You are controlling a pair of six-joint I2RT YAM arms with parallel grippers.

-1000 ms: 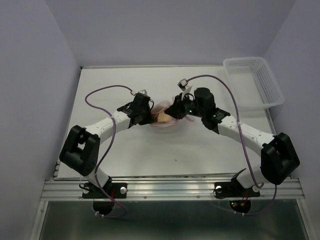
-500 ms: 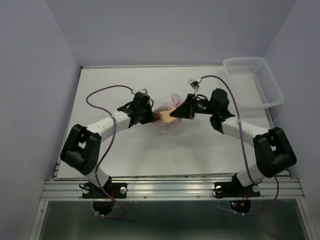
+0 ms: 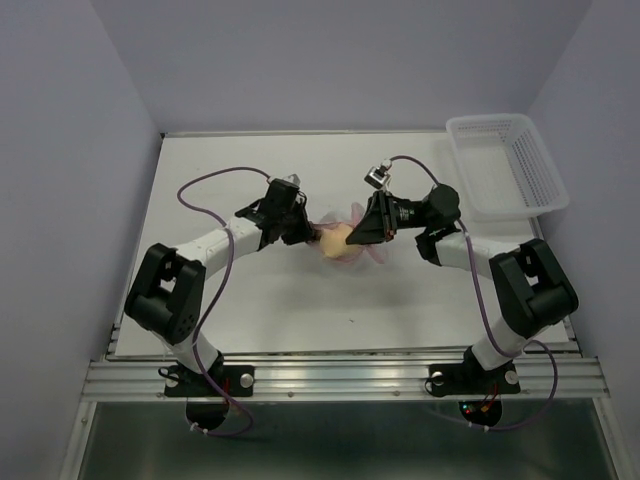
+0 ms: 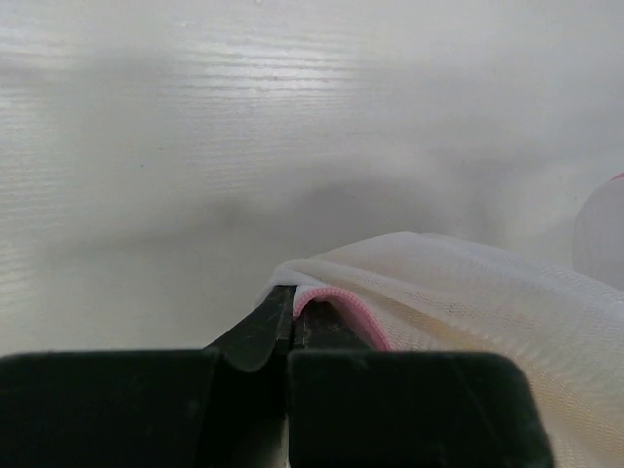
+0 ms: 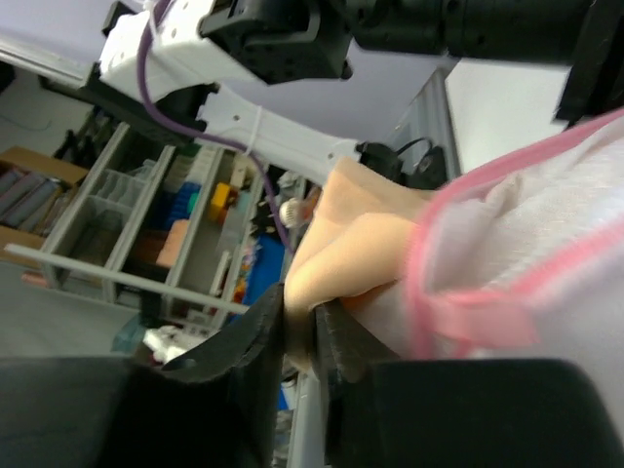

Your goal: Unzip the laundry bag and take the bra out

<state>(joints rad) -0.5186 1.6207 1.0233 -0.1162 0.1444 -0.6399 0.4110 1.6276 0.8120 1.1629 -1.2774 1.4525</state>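
The white mesh laundry bag (image 3: 362,244) with pink trim hangs open between my two grippers at mid-table. The tan bra (image 3: 334,237) shows in its opening. My left gripper (image 3: 303,233) is shut on the bag's pink-trimmed edge (image 4: 336,297); white mesh (image 4: 468,312) spreads to the right in the left wrist view. My right gripper (image 3: 362,232) is shut on a fold of the tan bra (image 5: 361,258), with the pink-trimmed mesh (image 5: 517,253) beside it. The right wrist camera is tilted up and looks across at the left arm (image 5: 234,49).
A white plastic lattice basket (image 3: 507,165) stands at the back right corner of the table. Purple cables loop over both arms. The white table (image 3: 250,290) ends at a metal rail at the near edge.
My right gripper has swung up and turned toward the left with the bra in its fingers. The bag has lifted and shifted slightly right. The left gripper keeps its hold.
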